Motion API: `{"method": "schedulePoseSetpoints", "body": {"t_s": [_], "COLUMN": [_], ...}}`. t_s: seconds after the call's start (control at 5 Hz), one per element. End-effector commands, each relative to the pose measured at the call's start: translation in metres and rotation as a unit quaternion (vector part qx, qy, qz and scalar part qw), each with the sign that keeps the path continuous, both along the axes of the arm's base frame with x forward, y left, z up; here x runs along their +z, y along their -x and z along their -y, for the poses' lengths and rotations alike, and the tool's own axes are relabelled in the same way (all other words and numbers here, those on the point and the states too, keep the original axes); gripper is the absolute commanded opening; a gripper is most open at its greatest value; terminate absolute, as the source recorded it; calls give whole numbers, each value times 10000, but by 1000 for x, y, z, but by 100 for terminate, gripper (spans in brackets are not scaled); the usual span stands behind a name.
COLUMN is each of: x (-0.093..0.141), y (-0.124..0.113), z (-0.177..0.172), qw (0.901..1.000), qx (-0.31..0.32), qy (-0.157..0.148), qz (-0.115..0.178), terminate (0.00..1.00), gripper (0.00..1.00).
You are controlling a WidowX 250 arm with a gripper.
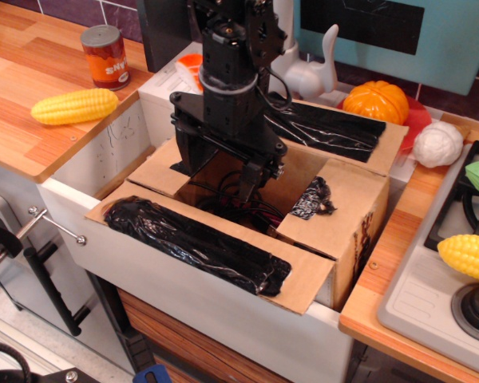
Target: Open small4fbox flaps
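Observation:
The small4fbox (pixel 359 231) is a brown cardboard box standing in a white sink. Its near long flap (pixel 191 239) with crinkled black tape lies folded outward toward the front. The far long flap (pixel 327 128) with black tape lies outward at the back. The right short flap (pixel 335 203) with a black tape patch lies about level over the right side of the opening. The left short flap (pixel 164 171) lies about level over the left side of the opening, by the arm. My black gripper (pixel 251 185) reaches down into the open middle of the box; its fingertips are dark against the interior.
A toy corn (pixel 72 105) and a red can (pixel 105 56) sit on the left wooden counter. An orange pumpkin (pixel 375 101), a white garlic (pixel 437 144), a white figure (pixel 315 72) and another corn (pixel 469 257) on the stove lie at the right.

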State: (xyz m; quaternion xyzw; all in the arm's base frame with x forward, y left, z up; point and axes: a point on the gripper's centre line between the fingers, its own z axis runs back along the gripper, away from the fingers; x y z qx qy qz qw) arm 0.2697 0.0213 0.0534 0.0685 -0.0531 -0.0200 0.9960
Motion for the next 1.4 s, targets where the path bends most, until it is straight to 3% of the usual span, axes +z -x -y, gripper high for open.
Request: {"method": "schedulePoseSetpoints", "body": {"t_s": [0.0,0.4,0.8,1.0,1.2], "x": [0,-12,-19,-12,-1], "y": [0,-26,-29,-31,-33], "z": [0,2,25,43,62], "qw": [10000,9999,9989,9985,9954], "qx": [0,-22,43,-37,-589], "qy": [0,143,453,546,754], "qz": [0,73,83,85,-41], "terminate": [0,0,0,0,0], "gripper": [100,100,100,100,100]}}
